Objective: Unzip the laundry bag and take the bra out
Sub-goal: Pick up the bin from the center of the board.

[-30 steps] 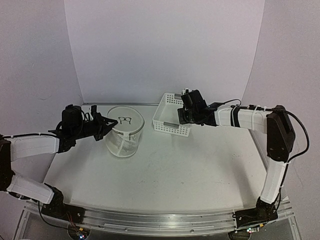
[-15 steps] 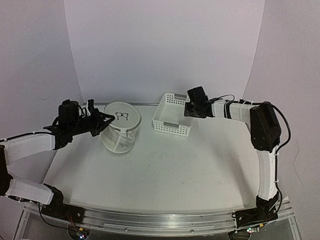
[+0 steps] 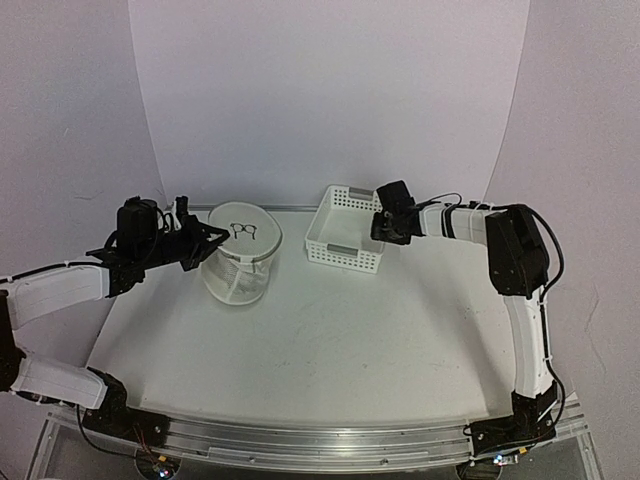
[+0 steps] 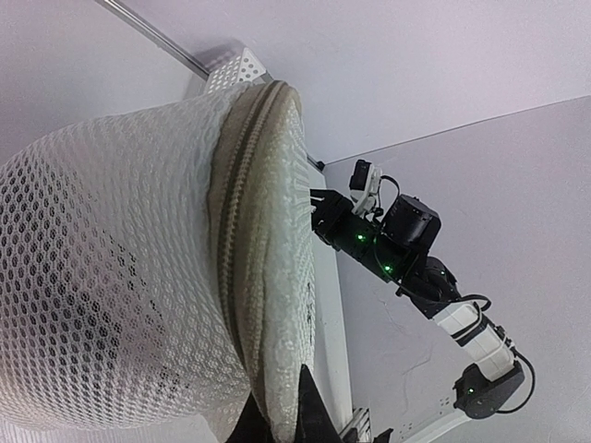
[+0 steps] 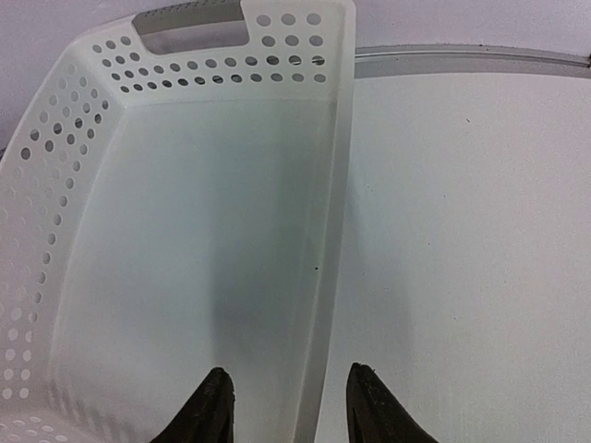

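The laundry bag (image 3: pixel 240 264), a white mesh cylinder with a black mark on its round lid, stands tilted at the back left of the table. My left gripper (image 3: pixel 212 241) is at its upper left rim. In the left wrist view the bag (image 4: pixel 120 277) fills the left half of the frame, and my left gripper (image 4: pixel 282 417) is shut on its zippered rim. My right gripper (image 3: pixel 384 226) hovers open over the right edge of the white basket (image 3: pixel 340 252). In the right wrist view it (image 5: pixel 288 399) straddles the basket's right wall (image 5: pixel 334 185). No yellow bra is in view.
The white lattice basket interior (image 5: pixel 185 231) holds nothing. The purple backdrop curves close behind the bag and the basket. A metal rail (image 5: pixel 462 60) runs along the table's far edge.
My left gripper has drawn the bag a little to the left and tipped it. My right arm has swung aside and down, and its gripper now sits at the basket's right rim.
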